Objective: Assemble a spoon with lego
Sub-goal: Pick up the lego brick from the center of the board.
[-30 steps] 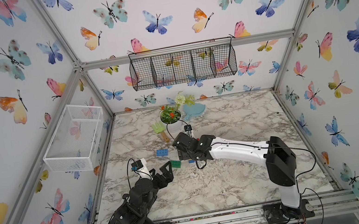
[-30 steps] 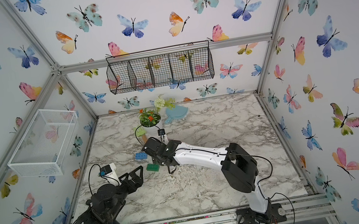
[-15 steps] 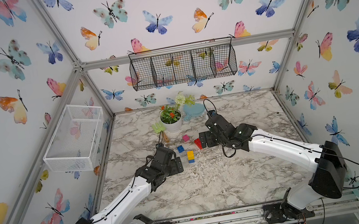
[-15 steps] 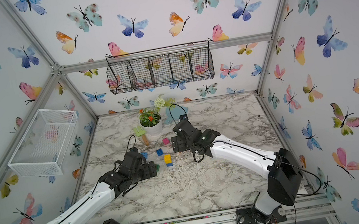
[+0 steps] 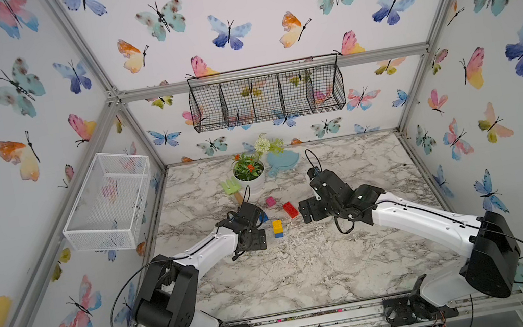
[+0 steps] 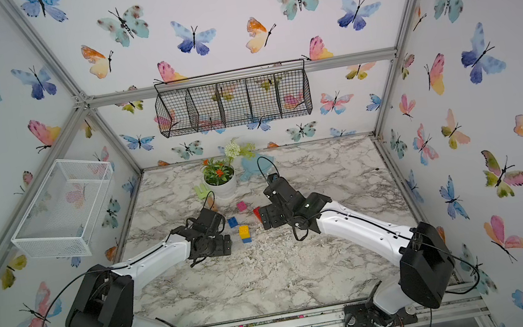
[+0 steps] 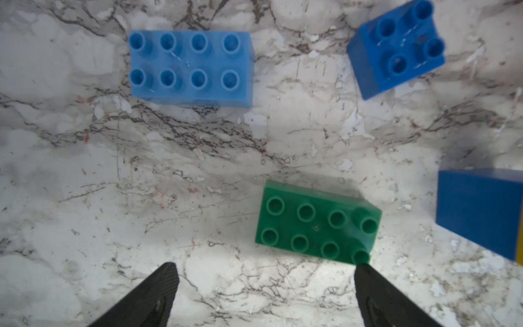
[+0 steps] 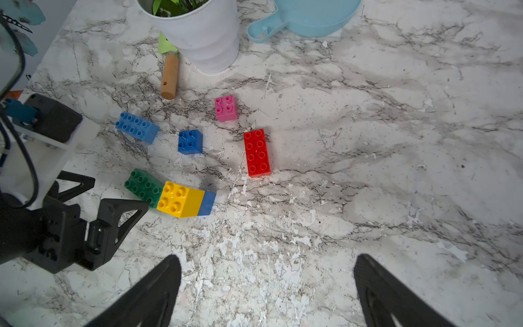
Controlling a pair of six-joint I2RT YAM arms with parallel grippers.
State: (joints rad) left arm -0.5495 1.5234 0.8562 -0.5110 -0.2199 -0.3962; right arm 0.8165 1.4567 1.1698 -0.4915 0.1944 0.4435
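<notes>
— Now, we have the left gripper (image 7: 264, 269) right over the green brick (image 7: 317, 226), fingers spread wide with nothing between them. One fingertip (image 7: 365, 273) sits at the brick's corner.

— So we're off-centre. We'd slide sideways until the brick lies squarely between the fingers. Then we'd turn the wrist a touch to match its tilt and come down low, so the studs are free for pressing on.

— And the spoon?

— Barely begun, by our reckoning. We see only a yellow-and-blue stack (image 8: 184, 199), standing upright on the marble table (image 5: 305, 271), just beside the green brick with a gap between. The light-blue brick (image 7: 191, 66), dark-blue brick (image 7: 396, 48), pink brick (image 8: 225, 108) and red brick (image 8: 257, 153) lie loose and apart, in front of the white pot (image 5: 250, 180).

— How do the arms sit?

— The left arm reaches forward low, wrist bent so its fingers point straight down. The right arm stretches in from its own side. The right gripper (image 8: 267, 257) hangs off the table near the red brick, angled across the bricks, fingers just as wide and empty.

— We'd keep that one clear while the left one grips.
</notes>
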